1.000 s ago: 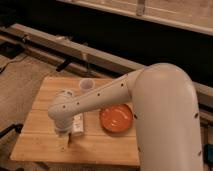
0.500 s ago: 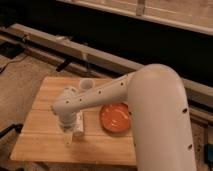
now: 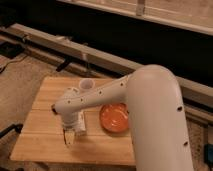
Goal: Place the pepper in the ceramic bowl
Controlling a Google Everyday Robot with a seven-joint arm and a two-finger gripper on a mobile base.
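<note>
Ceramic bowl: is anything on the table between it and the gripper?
Yes, a small white box. The gripper points down over the wooden table, just left of the ceramic bowl. The cup stands farther back, off that line.

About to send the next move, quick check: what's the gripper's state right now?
Gripper: open, nothing seen held; it points down over the wooden table, beside the ceramic bowl.

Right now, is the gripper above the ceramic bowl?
No, the gripper points down over the wooden table near its front edge, off to the side of the ceramic bowl.
</note>
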